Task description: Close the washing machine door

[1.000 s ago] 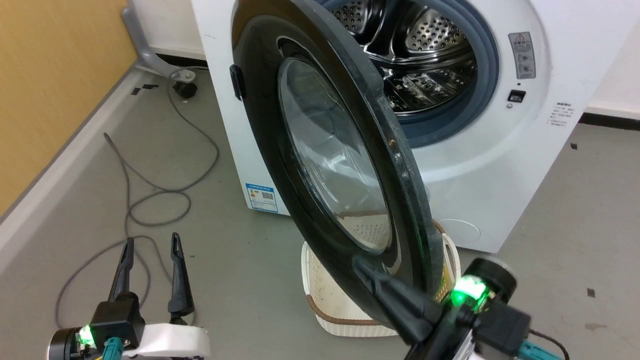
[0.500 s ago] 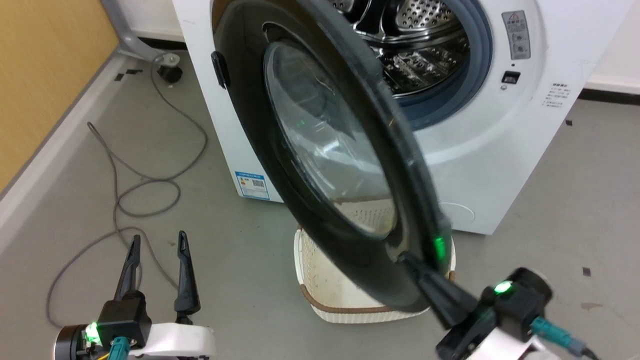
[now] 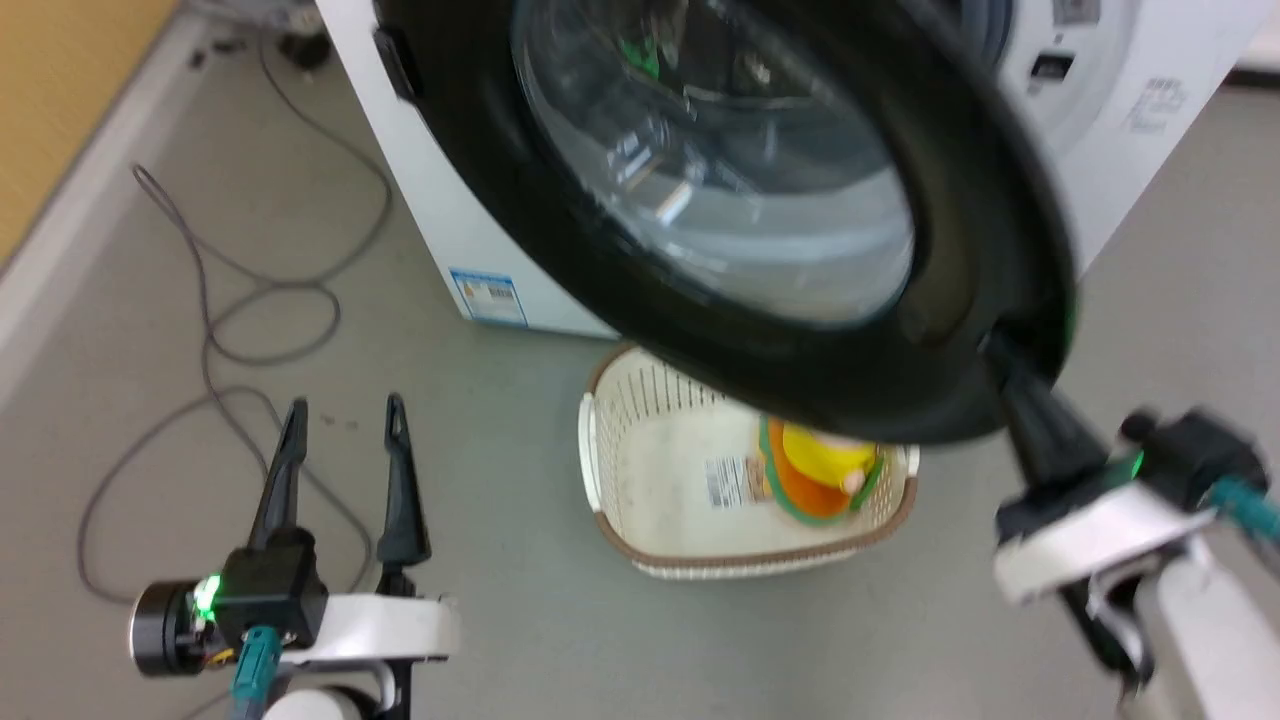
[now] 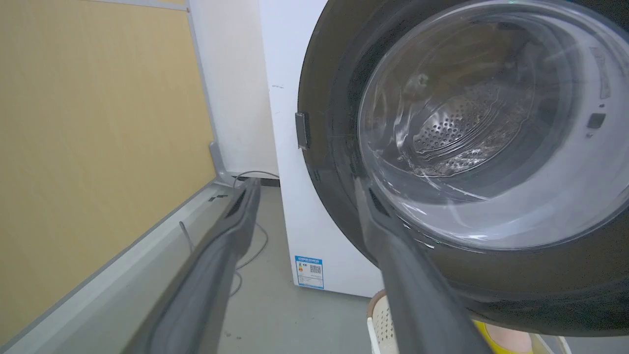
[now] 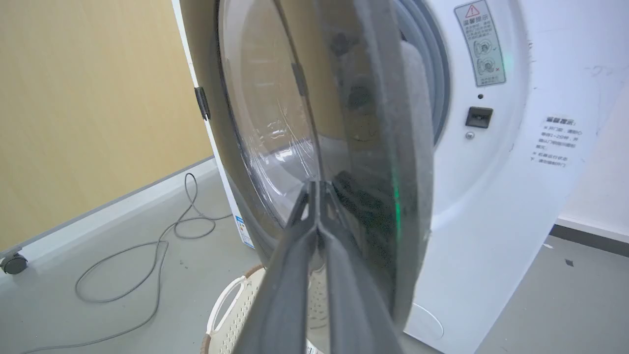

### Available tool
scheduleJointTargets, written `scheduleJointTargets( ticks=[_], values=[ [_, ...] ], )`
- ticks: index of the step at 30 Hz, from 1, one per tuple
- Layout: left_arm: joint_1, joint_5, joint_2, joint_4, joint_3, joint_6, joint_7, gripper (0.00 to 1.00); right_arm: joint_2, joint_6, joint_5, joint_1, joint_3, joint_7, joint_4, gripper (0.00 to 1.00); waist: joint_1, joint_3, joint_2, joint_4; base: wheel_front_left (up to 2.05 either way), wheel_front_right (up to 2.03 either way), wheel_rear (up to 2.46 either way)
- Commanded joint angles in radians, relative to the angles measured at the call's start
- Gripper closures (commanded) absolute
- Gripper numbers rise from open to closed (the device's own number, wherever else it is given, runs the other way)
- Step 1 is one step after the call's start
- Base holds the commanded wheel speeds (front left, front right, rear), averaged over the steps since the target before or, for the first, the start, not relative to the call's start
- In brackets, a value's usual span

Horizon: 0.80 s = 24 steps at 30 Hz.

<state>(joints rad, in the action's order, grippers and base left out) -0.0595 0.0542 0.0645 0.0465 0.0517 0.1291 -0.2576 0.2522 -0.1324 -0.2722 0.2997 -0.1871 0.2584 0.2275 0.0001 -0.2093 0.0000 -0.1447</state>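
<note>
Since a second ago the washing machine door (image 3: 700,325) has swung well towards the washing machine (image 3: 430,220) and now covers most of the opening. I note a gap still open at the latch side in the right wrist view. Right jaws: pressed together, empty, tips against the door's lower right rim. Left jaws: wide apart, holding nothing, well above the floor (image 3: 500,620), well apart from the door. A cream basket (image 3: 640,545) sits beneath the door.

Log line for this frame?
washing machine door: ajar, unlatched | right tool: shut, tips against door's lower rim | left tool: open, clear of door | basket: below door
</note>
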Motion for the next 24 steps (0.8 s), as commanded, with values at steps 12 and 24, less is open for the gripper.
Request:
scheduleJointTargets(
  ticks=[12,24],
  values=[
    [-0.114,-0.009,-0.012,0.017,0.032,0.009,-0.004,0.0,0.019,0.002,0.039,0.321,0.115,0.003,0.21,1.0,-0.0001,-0.18,0.0,0.009,0.0,0.0,0.0],
    [-0.152,0.004,-0.014,0.016,0.058,0.019,-0.004,0.0,0.067,0.002,0.072,0.577,0.14,0.003,0.409,1.0,-0.0001,-0.242,0.0,-0.016,0.0,0.0,0.0]
  ],
)
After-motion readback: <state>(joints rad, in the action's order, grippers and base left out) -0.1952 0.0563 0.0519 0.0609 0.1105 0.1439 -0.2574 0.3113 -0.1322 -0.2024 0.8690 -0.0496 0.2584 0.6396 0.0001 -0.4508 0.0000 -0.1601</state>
